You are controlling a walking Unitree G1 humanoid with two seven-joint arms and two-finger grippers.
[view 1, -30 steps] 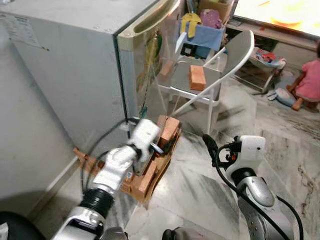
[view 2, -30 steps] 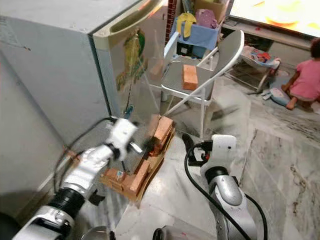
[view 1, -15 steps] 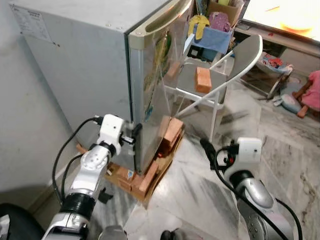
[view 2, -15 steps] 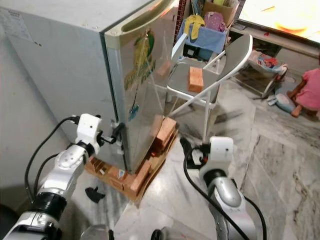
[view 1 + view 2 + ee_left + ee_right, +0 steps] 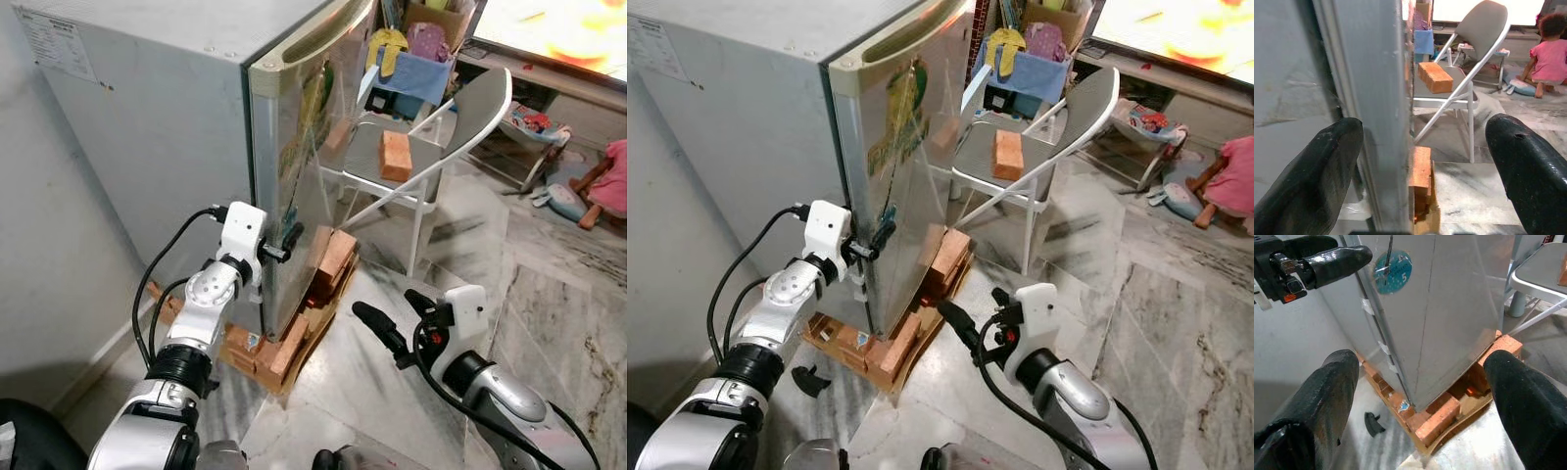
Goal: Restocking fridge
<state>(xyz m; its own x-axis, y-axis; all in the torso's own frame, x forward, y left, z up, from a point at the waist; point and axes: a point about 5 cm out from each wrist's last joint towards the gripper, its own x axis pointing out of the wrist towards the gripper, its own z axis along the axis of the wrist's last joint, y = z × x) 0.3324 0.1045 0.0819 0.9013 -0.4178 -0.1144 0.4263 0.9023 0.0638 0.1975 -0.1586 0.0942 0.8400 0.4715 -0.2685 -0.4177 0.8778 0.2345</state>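
The silver fridge (image 5: 167, 117) stands with its door (image 5: 299, 166) closed, raised on orange bricks (image 5: 294, 343). My left gripper (image 5: 872, 245) is open at the door's hinge-side front corner, about mid-height. In the left wrist view its fingers (image 5: 1312, 176) straddle the door's edge, one on the side wall and one in front. My right gripper (image 5: 384, 304) is open and empty, low over the floor. It points at the fridge's bottom corner (image 5: 1410, 406).
A grey folding chair (image 5: 470, 98) with a brick (image 5: 396, 155) on its seat stands just past the fridge door. A blue basket of clothes (image 5: 411, 73) is behind it. A person in pink (image 5: 612, 171) sits on the marble floor, far right. A small black piece (image 5: 806, 377) lies by the wall.
My left gripper has shifted forward at the door's edge. My right gripper has dropped and reached forward toward the fridge base.
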